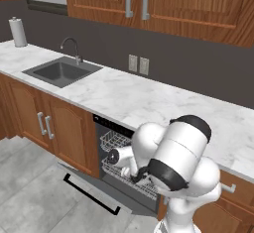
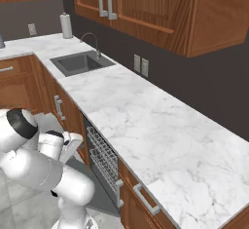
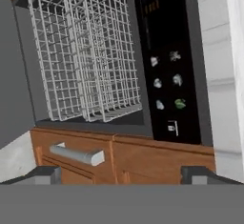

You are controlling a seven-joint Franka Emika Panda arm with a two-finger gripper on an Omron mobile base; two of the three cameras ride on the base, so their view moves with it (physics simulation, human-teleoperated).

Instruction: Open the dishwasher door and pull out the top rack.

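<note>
Hand: fingers apart, nothing held.
Top rack: ahead of hand; light, stiff wire; front rim to be gripped.
Dishwasher door: lowered.

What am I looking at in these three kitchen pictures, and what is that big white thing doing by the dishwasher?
The white thing is a robot arm in a computer-drawn kitchen. Two pictures come from cameras riding on its base, behind it to the left and right. The third comes from a camera on its hand, rolled sideways.

The dishwasher door, grey with a black bar handle, is folded down open. Inside are two white wire baskets; the top rack sits above the lower rack.

The claw shows as two dark tips spread apart, holding nothing, pointed at the racks and the black control strip.

On the marble counter are a sink and a paper towel roll.
</note>
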